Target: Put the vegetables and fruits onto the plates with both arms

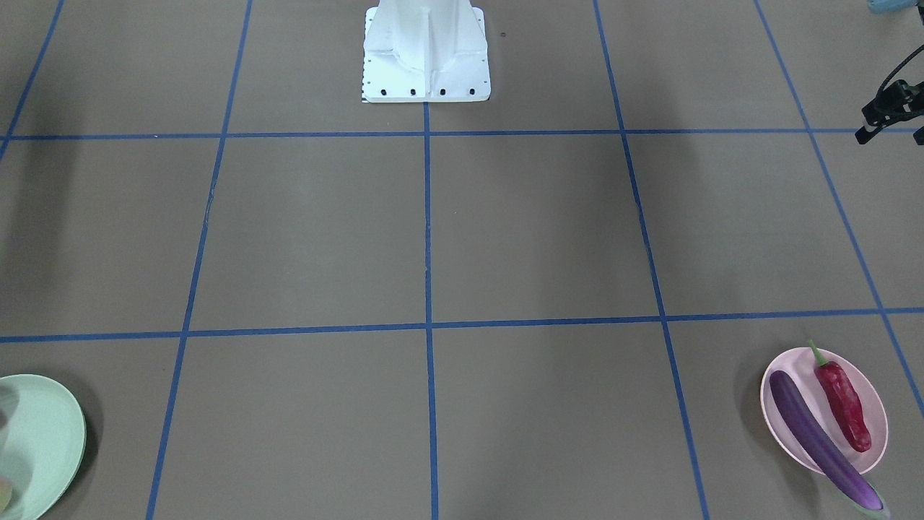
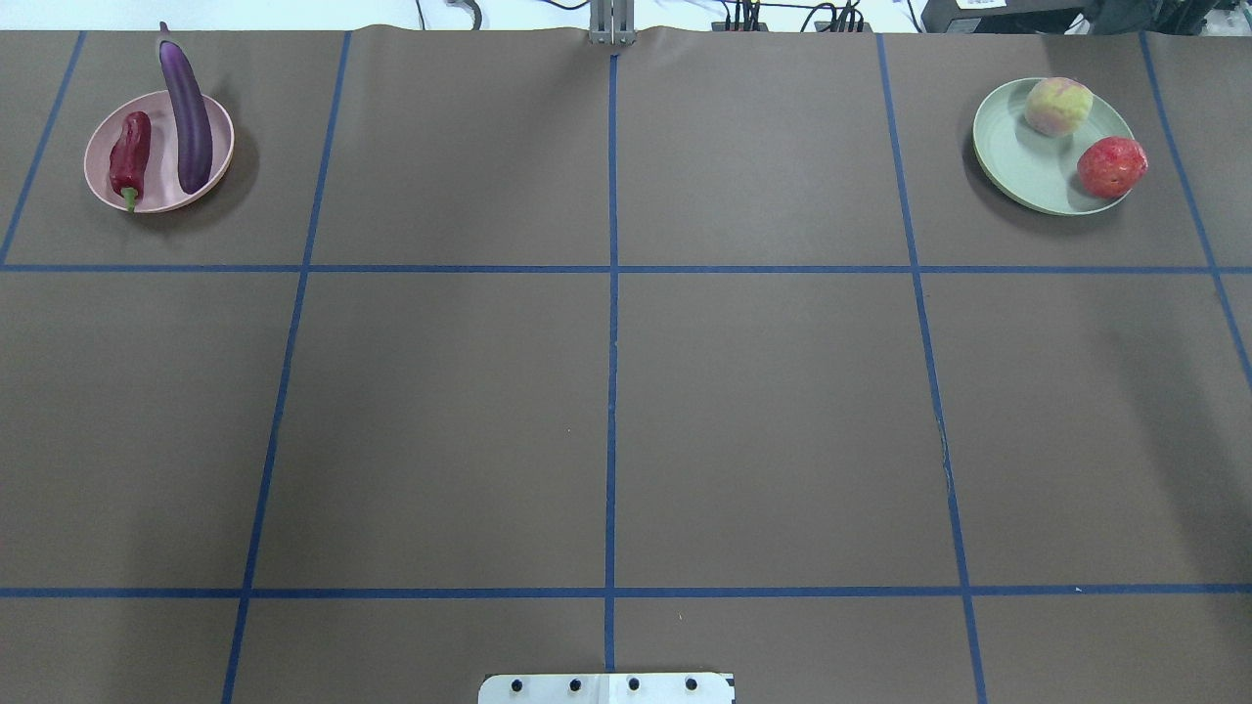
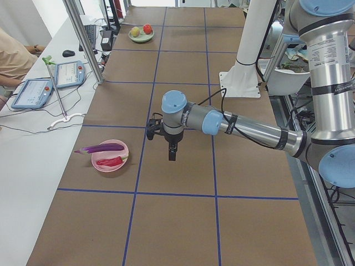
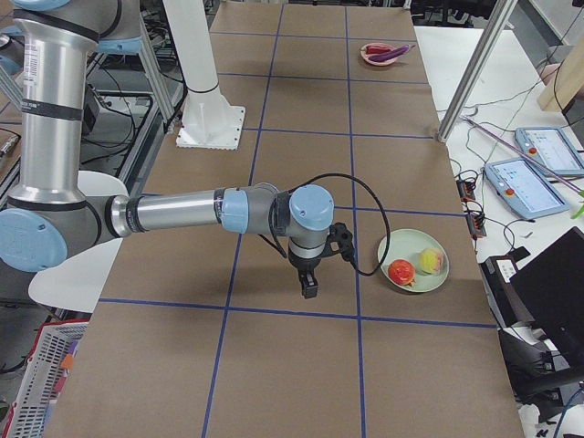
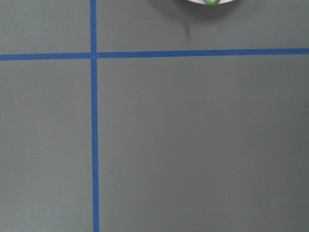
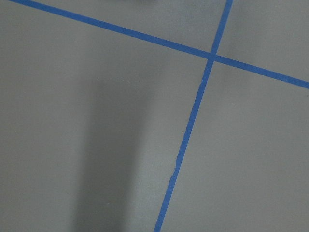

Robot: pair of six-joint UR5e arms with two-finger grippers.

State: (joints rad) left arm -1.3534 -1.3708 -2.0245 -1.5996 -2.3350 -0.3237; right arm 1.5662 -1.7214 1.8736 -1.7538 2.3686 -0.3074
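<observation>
Here, green plate (image 1: 45,433) cut off by front view's edge; left pincer (image 3: 172,154) gap: wide open; right pincer (image 4: 309,288) gap: cannot tell.

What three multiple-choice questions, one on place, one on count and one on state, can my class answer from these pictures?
1. Where does the eggplant lie?
A. in a bowl
B. on the pink plate beside the red chili pepper
C. held in the air

2. How many fruits sit on the green plate?
A. one
B. two
C. four

3. How do the left gripper and right gripper stand?
A. hanging above the bare table, away from both plates
B. resting on plates
C. each carrying a fruit

Answers:
1. B: the overhead view shows it next to the chili, one end past the rim.
2. B: a red fruit and a pink-yellow fruit.
3. A: the side views show it.
</observation>
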